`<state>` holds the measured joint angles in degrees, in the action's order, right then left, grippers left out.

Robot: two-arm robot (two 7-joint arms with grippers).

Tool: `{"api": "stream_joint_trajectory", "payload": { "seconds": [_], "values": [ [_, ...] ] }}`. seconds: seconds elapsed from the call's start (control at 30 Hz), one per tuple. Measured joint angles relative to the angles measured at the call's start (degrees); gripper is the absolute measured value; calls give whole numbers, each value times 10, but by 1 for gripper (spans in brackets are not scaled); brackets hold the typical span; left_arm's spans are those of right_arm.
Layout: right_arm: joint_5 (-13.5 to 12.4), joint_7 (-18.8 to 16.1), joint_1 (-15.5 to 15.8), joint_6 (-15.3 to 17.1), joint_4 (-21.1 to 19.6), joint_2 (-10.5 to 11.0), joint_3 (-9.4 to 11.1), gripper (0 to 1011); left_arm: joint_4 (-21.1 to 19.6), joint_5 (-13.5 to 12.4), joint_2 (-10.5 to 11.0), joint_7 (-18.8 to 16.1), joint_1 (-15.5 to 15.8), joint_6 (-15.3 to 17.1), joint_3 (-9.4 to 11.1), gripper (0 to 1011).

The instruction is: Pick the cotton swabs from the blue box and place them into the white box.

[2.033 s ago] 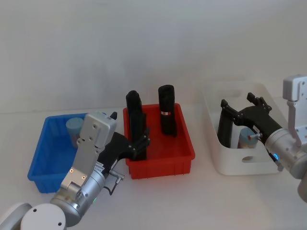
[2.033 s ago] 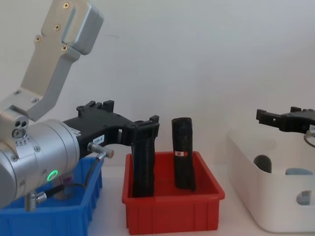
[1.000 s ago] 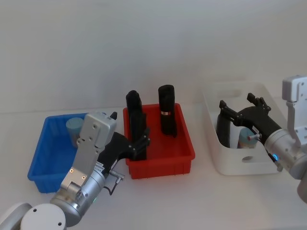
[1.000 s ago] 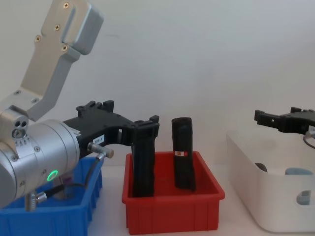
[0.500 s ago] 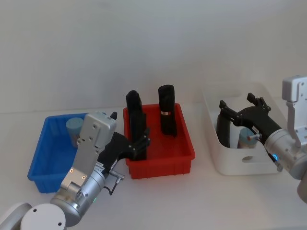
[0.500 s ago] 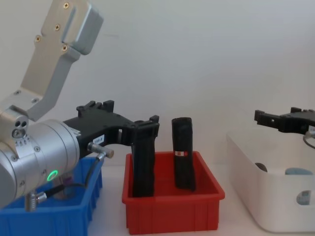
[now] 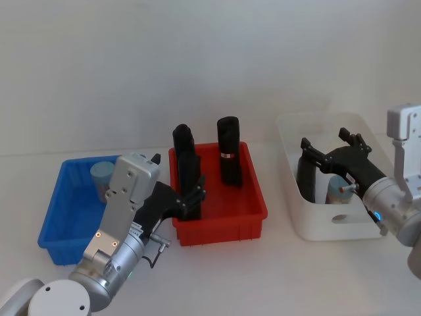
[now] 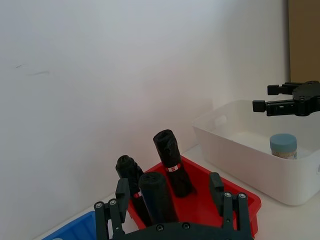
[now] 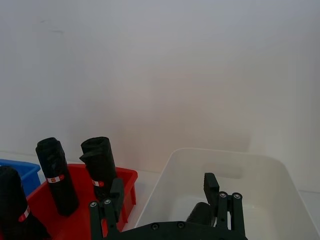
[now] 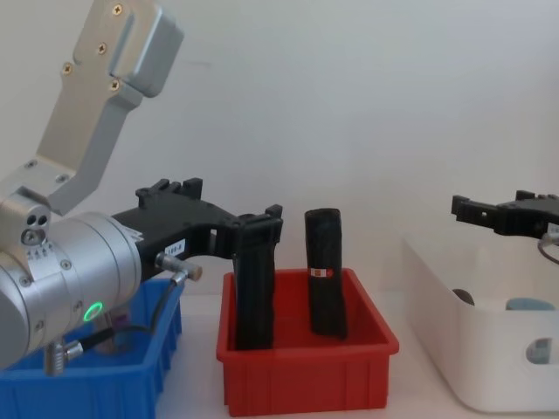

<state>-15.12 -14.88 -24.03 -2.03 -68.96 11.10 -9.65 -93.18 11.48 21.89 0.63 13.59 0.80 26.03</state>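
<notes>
Sitting at the bench's (image 7: 217, 276) left side, the blue box (image 7: 56, 214) holds one cotton swab tub (image 7: 102, 176) w/ a pale teal lid, upright at about the middle of the box's far side. Left tool (image 7: 189, 197) hangs over the gap btwn blue box and red bin (image 7: 253, 197), its black fingers (image 8: 218, 192) spread apart & holding nothing; in the left wrist view the two finger sets stand well apart w/ the red bin showing btwn them. In the chest view the left arm's silver body sits large at the left edge, green light on, w/ the tool (image 10: 253, 231) reaching fwd at about the height of the black pieces' tops.

Red bin sits mid-bench, just beside the blue box, carrying three tall black upright pieces (image 7: 229, 158): one at the far side w/ a small pale band round it, two nearer the left wall.

White box (image 7: 299, 214) stands at the bench's right side, apart from the red bin. Right tool (image 7: 325, 155) hovers above the white box's near-left part, fingers (image 7: 304, 146) wide open, gripping nothing. A second cotton swab tub (image 7: 337, 191) stands upright inside the white box, below the right tool and not touched by it; the left wrist view shows that tub (image 8: 283, 145) clear beneath the right tool (image 8: 285, 99). Chest view catches the right tool (image 10: 502, 216) above the white box's rim (image 10: 437, 266).
</notes>
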Motion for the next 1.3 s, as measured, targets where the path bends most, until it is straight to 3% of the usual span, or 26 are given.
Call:
{"api": "stream_joint_trajectory", "payload": {
  "seconds": [1.3],
  "values": [
    [0,0,0,0,0,0,0,1002,0,0,0,0,0,0,0,1004]
  ]
}}
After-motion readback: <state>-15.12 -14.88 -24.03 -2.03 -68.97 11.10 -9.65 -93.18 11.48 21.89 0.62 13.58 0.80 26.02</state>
